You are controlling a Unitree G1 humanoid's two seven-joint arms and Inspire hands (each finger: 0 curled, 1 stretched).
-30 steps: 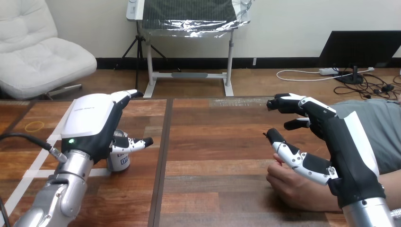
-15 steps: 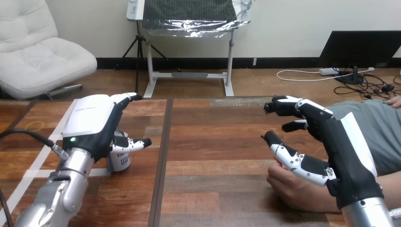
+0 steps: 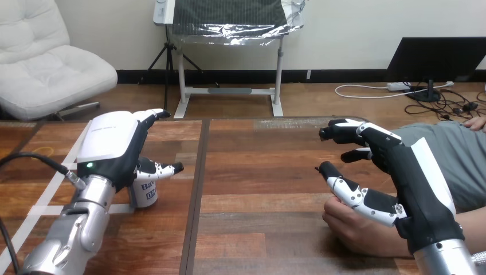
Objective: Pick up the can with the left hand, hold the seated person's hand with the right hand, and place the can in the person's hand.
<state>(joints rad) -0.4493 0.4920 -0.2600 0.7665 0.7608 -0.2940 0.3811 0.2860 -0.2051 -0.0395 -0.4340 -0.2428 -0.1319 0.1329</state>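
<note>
Wooden table [image 3: 258, 172], dark seam [image 3: 193, 200] running front to back left of centre.

Can [image 3: 147, 193] – small, white with blue lettering – stands upright on the table left of the seam, at the end of a strip of white tape [image 3: 43, 209]. Its upper part is hidden behind the robot's left hand.

Left hand [image 3: 112, 146]: white back shell turned up toward the camera, poised over the can. Its fingers [image 3: 150, 116] reach to the right, across the table, and are not wrapped round anything. Its thumb [image 3: 163, 168] sticks out to the right, just above the can's top. The hand is spread, not closed on the can (whether the palm or thumb touches the can cannot be told from this angle).

Right hand [image 3: 421, 183]: raised at the right side of the table, its back toward the right edge of the view. Its fingers [image 3: 344, 127] are loosely bent and apart, pointing left across the table; its thumb [image 3: 344, 189] is stretched out below them, with a wide gap between – nothing is gripped.

The person's hand [image 3: 358, 229] lies on the table at the right, directly under the right hand's thumb. The thumb passes over it; contact cannot be made out, and nothing is curled round it.

Can and the person's hand are well apart, on opposite sides of the seam.
</note>
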